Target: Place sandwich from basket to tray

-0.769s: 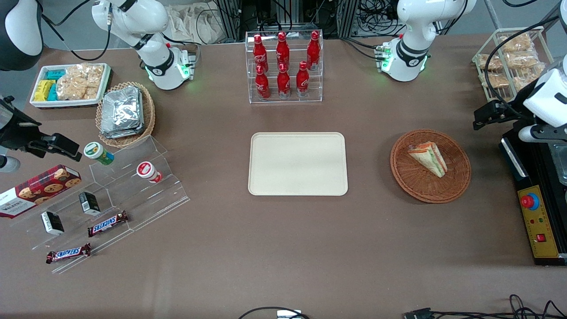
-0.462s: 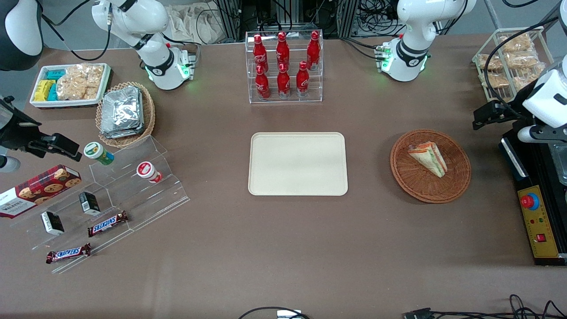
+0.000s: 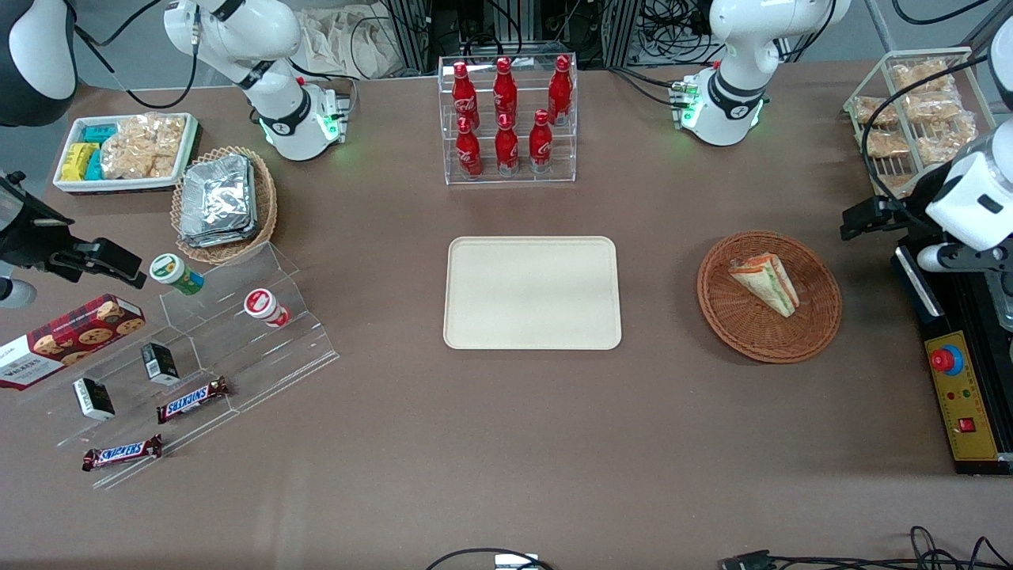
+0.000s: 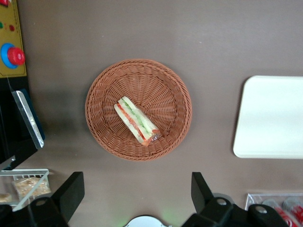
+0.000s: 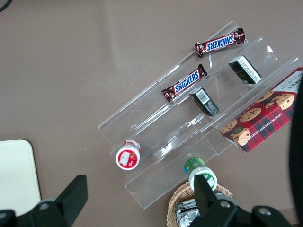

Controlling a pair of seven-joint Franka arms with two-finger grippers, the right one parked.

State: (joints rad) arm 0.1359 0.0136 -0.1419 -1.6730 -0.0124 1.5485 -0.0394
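Note:
The sandwich (image 3: 766,282) is a wrapped wedge with green and orange-red layers. It lies in the round reddish-brown basket (image 3: 823,321) toward the working arm's end of the table. The cream tray (image 3: 532,293) sits bare at the table's middle, beside the basket. My gripper (image 3: 866,215) hangs above the table, off the basket's rim toward the working arm's end and a little farther from the front camera. The left wrist view looks down on the sandwich (image 4: 137,120), the basket (image 4: 106,92) and the tray's edge (image 4: 272,118). There my gripper (image 4: 136,185) is open, with nothing between its fingers.
A black control box with a red button (image 3: 959,396) stands near the basket, and a wire rack of snack bags (image 3: 918,103) farther back. A rack of red bottles (image 3: 506,119) stands past the tray. A clear shelf with candy bars (image 3: 198,348), a tan basket (image 3: 225,202) and a white bin (image 3: 127,150) lie toward the parked arm's end.
My gripper and wrist have shifted slightly nearer the front camera and toward the basket. The sandwich, basket and tray have not moved.

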